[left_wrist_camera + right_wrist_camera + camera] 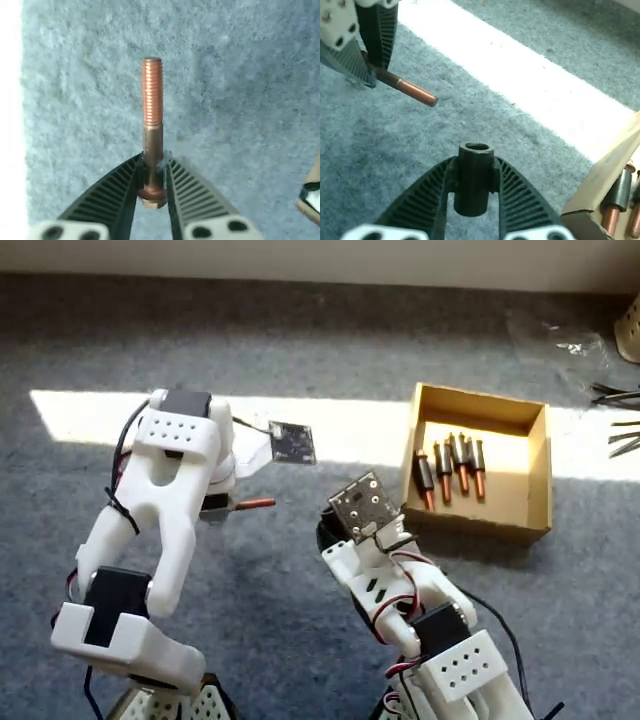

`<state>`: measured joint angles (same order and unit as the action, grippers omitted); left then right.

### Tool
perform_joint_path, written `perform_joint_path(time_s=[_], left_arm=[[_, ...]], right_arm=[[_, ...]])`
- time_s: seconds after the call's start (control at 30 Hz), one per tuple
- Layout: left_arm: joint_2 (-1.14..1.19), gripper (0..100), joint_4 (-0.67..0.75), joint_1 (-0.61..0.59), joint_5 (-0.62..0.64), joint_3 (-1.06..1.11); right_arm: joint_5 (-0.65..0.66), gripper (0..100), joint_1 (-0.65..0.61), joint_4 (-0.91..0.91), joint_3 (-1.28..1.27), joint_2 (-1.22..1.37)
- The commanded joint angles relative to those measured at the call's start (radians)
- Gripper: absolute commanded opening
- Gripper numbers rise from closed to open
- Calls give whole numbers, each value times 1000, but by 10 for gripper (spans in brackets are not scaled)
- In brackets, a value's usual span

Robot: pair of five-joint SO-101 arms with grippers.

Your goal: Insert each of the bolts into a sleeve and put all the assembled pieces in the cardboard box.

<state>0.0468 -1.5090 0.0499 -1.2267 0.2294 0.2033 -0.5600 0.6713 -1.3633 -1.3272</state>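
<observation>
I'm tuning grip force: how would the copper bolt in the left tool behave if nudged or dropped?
The bolt looks like rigid metal, so it probably won't flex. The left tool pinches it near the head only, so it may pivot if nudged. Its round shank might roll, though the carpet likely damps that.

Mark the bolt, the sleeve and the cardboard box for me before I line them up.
bolt [152, 95], left wrist view, on its threaded shank.
sleeve [475, 180], right wrist view, on its dark side wall.
cardboard box [480, 412], high view, on its far inner wall.
</observation>
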Motion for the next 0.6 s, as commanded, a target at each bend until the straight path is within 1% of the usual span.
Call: perform_joint_path(time_s=[0.0, 0.07, 0.13, 0.23, 0.3, 0.47, 0.57], left_arm=[[-44, 4, 259, 21, -152, 102], [-44, 4, 391, 21, -203, 183], [-44, 4, 476, 22, -269, 249], [-45, 4, 519, 22, -371, 302], [-45, 4, 519, 22, -404, 309], [-53, 4, 519, 22, -400, 309], [-53, 4, 523, 21, -330, 305]], right_arm=[[2, 5, 15, -31, 13, -18], [2, 5, 15, -31, 13, -18], [2, 5, 15, -31, 13, -19], [2, 5, 15, -31, 13, -19], [2, 5, 15, -31, 13, -19], [2, 5, 15, -31, 12, -19], [2, 5, 15, -31, 12, -19]])
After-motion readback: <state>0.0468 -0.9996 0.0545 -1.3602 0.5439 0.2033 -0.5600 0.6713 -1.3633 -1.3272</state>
